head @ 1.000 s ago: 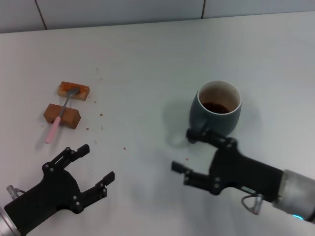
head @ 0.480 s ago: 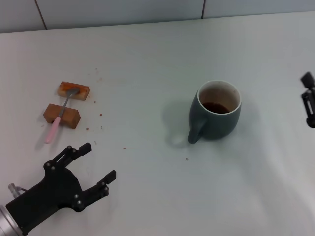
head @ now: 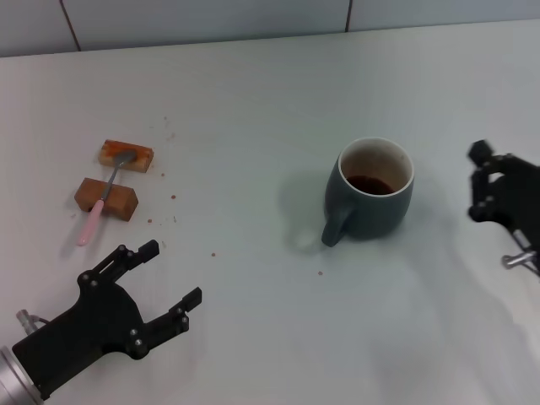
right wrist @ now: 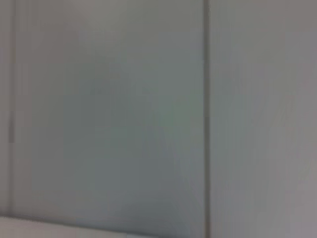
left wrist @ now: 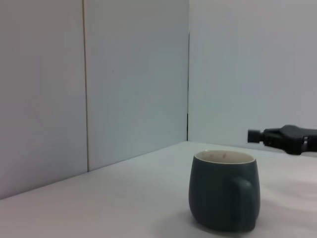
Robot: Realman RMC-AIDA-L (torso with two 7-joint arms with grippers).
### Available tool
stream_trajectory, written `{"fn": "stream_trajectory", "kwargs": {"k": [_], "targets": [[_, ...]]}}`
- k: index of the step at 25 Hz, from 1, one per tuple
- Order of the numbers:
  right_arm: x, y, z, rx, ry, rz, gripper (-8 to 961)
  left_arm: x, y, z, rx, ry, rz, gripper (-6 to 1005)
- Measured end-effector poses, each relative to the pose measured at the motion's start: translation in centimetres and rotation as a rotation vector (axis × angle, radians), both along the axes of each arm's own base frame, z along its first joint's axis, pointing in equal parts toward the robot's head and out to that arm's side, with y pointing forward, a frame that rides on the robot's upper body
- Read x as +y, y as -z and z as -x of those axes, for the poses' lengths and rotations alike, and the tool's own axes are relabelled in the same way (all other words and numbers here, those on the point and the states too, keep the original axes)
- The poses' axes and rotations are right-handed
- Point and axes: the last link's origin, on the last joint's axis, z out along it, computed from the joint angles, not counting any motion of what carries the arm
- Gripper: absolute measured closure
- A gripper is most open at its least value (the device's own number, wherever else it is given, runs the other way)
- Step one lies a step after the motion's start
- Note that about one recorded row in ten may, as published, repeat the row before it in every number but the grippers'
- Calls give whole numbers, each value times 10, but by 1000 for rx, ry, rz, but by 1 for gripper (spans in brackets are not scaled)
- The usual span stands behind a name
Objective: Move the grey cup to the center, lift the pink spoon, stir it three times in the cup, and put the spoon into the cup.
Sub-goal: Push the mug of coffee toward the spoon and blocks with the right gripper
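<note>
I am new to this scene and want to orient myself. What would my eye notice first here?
The grey cup with dark liquid stands alone on the white table, right of center. At far left, the pink spoon lies across two brown blocks. The open left claw hovers near the front-left corner; the right claw is at the right edge.

Even, soft light; the grey cup [head: 371, 197] casts a faint shadow leftward; right wrist view blurred.

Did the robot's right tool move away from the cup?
Yes. A second ago the right tool was at the grey cup handle, nearer the robot; now it sits off to the cup's right, apart from it.
</note>
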Motion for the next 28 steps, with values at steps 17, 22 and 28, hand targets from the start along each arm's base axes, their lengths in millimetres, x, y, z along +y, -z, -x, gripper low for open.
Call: {"fn": "stream_trajectory", "kwargs": {"k": [17,22,28], "targets": [[16,35,25,-47,-52,157,951,1,-1,-1,-2,2,-2,152],[19,42,34,-50,-77,193,950,1,-1,-1,-3,2,-2,152],[28,55,47,-53,-91,244,948,2,-1,-1,-4,1,0,153]]}}
